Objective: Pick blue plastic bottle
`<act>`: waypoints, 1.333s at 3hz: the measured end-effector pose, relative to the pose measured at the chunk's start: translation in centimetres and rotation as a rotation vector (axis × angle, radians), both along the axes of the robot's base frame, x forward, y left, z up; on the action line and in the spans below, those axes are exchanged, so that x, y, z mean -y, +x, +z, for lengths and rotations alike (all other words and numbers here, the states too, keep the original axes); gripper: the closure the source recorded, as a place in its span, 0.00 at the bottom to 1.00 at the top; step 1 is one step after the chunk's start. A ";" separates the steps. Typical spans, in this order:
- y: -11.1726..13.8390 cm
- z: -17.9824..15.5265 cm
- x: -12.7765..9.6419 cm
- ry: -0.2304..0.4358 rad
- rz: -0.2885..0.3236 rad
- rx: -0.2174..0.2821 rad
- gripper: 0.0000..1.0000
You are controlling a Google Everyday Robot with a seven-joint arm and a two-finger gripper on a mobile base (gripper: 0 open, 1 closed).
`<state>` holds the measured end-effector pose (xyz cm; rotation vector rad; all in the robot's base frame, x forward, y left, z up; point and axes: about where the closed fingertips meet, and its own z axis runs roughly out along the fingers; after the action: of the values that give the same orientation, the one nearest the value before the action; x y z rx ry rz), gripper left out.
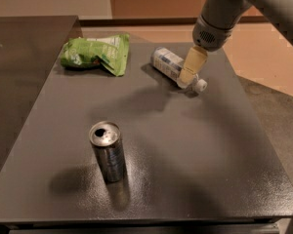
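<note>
Blue plastic bottle [167,62] lies on its side on the dark grey table [195,155], right at the end effector [185,80], whose pale yellowish tip overlaps the bottle's neck end in this view. The bottle's label is pale blue and white, and its print is too small to read. Its white cap [201,86] shows just to the lower right of the end effector, while the labelled body stretches up and to the left of it. The end effector is open, but I cannot tell whether it touches the bottle or only hangs in front of it. The bottle rests on the table.

The arm [219,18] comes in from the upper right corner. It is a thick grey limb ending in a round wrist housing, from which the end effector points down and slightly left toward the table.

Well to the left of the end effector, at about the same depth on the table, a crumpled green snack bag [95,53] lies flat. It carries some white markings, but no word on it is legible. Well apart from the end effector, to its lower left and nearer the camera, a silver drink can [108,151] stands upright with a dark opening in its top. No brand can be read on its side. Bag, can and bottle lie apart from one another.
</note>
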<state>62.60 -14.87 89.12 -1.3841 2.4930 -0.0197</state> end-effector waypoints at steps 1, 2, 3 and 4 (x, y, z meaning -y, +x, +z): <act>1.6 -1.3 -1.5 -0.010 -0.089 -0.039 0.00; 2.3 -2.4 -2.8 -0.016 -0.158 -0.076 0.00; 2.6 -3.2 -3.6 -0.026 -0.210 -0.107 0.00; 3.0 -3.9 -4.3 -0.039 -0.240 -0.133 0.17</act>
<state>65.58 -10.58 85.21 -1.1263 2.7702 -0.0265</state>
